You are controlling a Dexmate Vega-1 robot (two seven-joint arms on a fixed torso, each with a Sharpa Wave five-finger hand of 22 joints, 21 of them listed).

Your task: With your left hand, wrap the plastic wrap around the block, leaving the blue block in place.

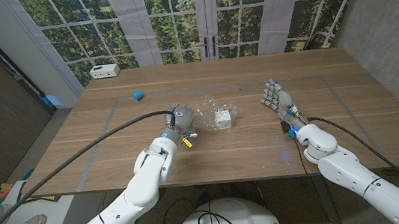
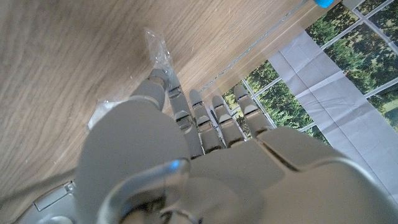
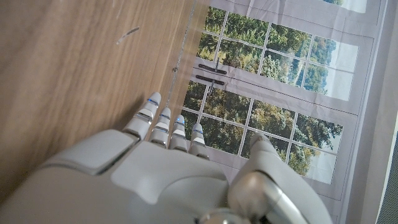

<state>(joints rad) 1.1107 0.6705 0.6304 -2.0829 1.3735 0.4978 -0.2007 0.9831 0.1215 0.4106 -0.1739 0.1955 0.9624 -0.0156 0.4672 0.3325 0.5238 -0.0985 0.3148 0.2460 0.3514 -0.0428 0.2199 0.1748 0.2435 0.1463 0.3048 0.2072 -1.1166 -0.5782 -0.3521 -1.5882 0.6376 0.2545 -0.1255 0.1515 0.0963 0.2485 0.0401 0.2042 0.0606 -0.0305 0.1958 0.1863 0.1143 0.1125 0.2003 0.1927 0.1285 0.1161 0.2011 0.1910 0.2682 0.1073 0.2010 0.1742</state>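
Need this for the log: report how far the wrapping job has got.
Partly done: the plastic wrap already lies bunched around the white block. In hand: the left hand is at the wrap's edge. Left: closing it up. The blue block sits untouched; the right hand waits open.

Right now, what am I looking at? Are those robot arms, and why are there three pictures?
Yes, it is a robot with two arms, and each ends in a hand with fingers. The big picture comes from a camera on the robot's head, looking down at a wooden table. The other two come from cameras on its wrists, so they look tilted.

On the table lies a white block sitting in crinkly clear plastic wrap. A small blue block sits farther back, and a white box stands at the far corner.

The left hand is at the edge of the wrap; its wrist camera shows its fingertips touching a bit of wrap. The right hand holds nothing, fingers apart.
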